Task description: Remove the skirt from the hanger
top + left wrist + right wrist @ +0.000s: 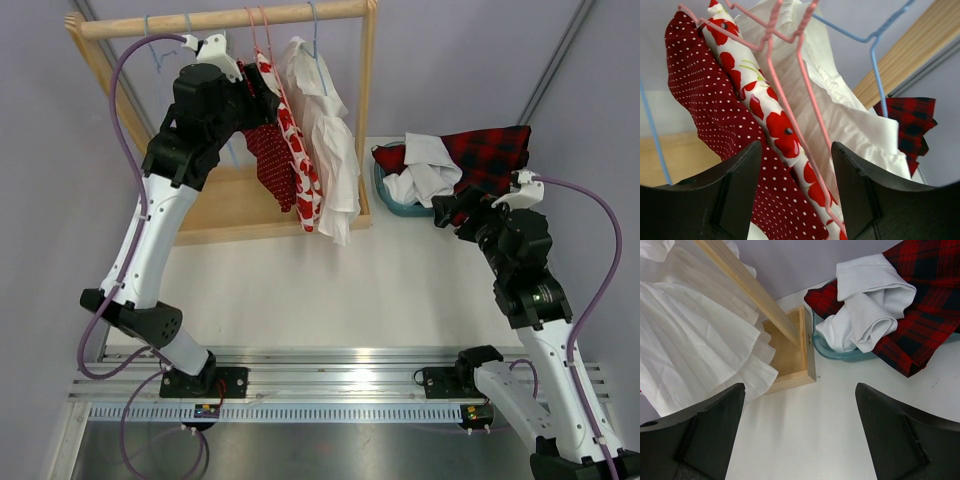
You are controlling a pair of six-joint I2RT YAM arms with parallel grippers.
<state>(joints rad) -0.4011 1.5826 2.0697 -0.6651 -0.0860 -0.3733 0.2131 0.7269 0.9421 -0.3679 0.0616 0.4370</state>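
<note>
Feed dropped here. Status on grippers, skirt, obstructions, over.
Left gripper open around white red-flowered fabric garment on its pink wire hanger. Right gripper open, empty. Dark red polka-dot garment crowding alongside.

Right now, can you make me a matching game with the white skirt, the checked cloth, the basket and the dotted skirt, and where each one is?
Things:
1. white skirt
2. checked cloth
3. basket
4. dotted skirt

Places:
A. on the table, right of the rack
B. hanging, furthest left
C. draped over the basket
D. hanging, furthest right

Pairs: 1-D, 2-C, 3-A, 4-B.
</note>
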